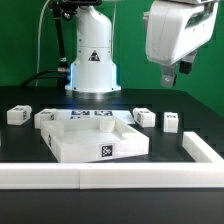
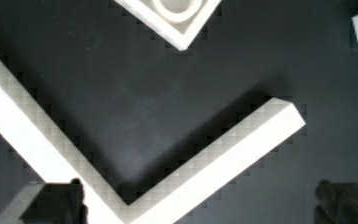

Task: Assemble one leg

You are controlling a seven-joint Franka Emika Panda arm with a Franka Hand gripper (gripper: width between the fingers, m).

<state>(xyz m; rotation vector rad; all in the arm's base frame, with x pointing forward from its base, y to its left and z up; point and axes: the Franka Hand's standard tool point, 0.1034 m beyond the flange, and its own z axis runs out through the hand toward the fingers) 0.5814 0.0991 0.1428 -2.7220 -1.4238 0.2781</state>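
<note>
exterior view: the hand [image 1: 177,72] hangs spread, empty, above the table

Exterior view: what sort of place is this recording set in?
Probably a robotics lab bench: a white arm stands at the back of a black table, white parts with square tags, such as a leg, lie on it, and a green backdrop hangs behind.

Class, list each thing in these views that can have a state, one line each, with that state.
hand: open, empty, raised
leg at the exterior view's far left: loose on the table
leg at the exterior view's far right: loose on the table
leg beside it, nearer the square part: loose on the table
square part with raised rim: flat on the table, ungrasped
</note>
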